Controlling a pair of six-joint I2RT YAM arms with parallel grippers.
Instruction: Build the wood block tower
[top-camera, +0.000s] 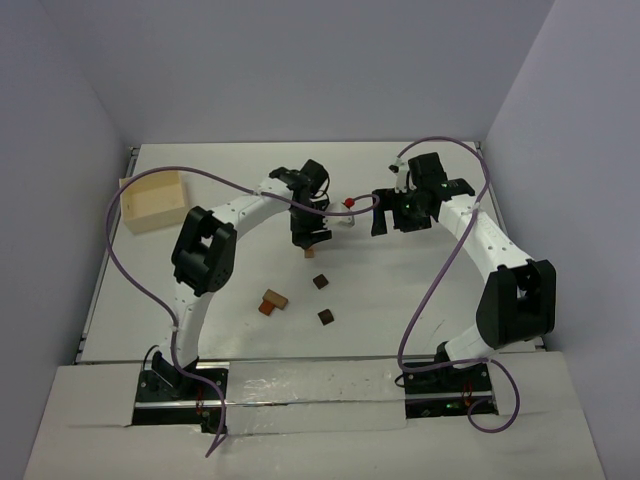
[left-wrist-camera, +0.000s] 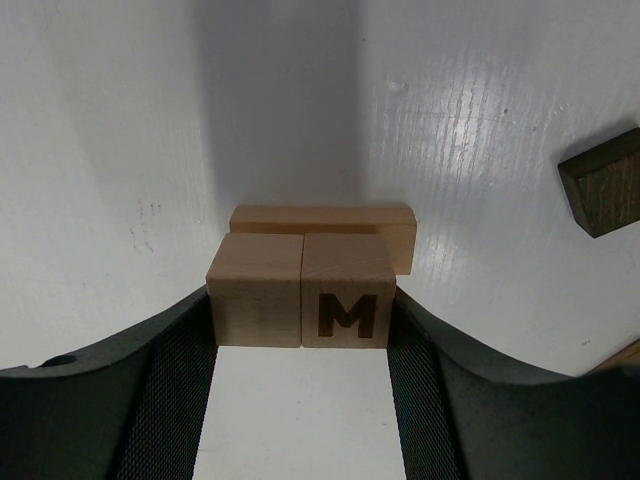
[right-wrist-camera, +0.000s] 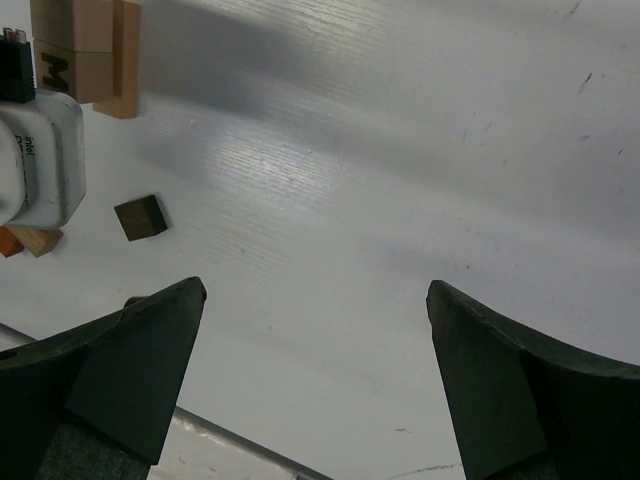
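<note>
Dark fingers of the left gripper (left-wrist-camera: 300, 305) are pressing from both sides on two pale cubes (left-wrist-camera: 260, 285) standing side by side (one of them is carrying a burnt letter M). Just beyond them a longer pale piece (left-wrist-camera: 325, 218) is lying on the white table (top-camera: 140, 300), near its middle; whether the cubes are resting on it I cannot tell. One dark cube (left-wrist-camera: 602, 185) is lying apart, and nearer the arm bases another dark cube (top-camera: 326, 316) and a reddish-brown pair (top-camera: 272, 300) are lying loose. The right gripper (right-wrist-camera: 315, 290) is hanging over the table, fingers wide apart with nothing between them.
</note>
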